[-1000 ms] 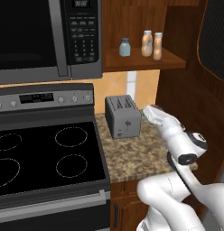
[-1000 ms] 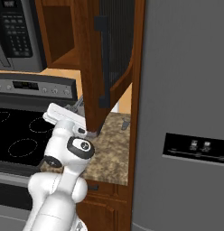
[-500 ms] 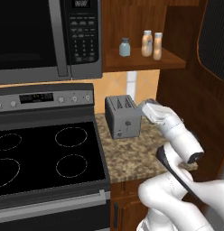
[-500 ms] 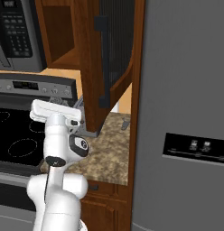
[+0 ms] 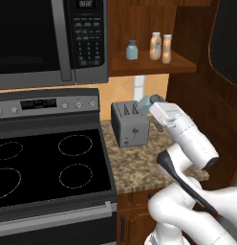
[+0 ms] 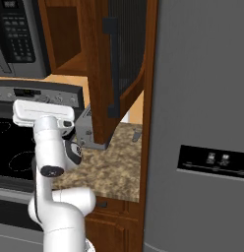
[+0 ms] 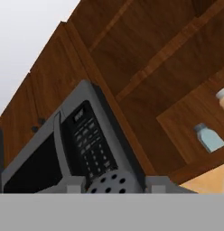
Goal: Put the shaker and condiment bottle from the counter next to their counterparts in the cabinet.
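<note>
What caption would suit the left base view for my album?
White arm's fingers shut on a blue-grey shaker in front of the toaster, below the cabinet shelf holding its twin.

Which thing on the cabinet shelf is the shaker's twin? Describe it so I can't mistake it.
Look right of the microwave to the open wooden cabinet shelf. Three containers stand there; the shaker is the leftmost, apart from the two orange bottles. It is short, pale blue-grey, with a grey cap.

White arm, dark joints

Base views flanking toaster (hand upward)
</note>
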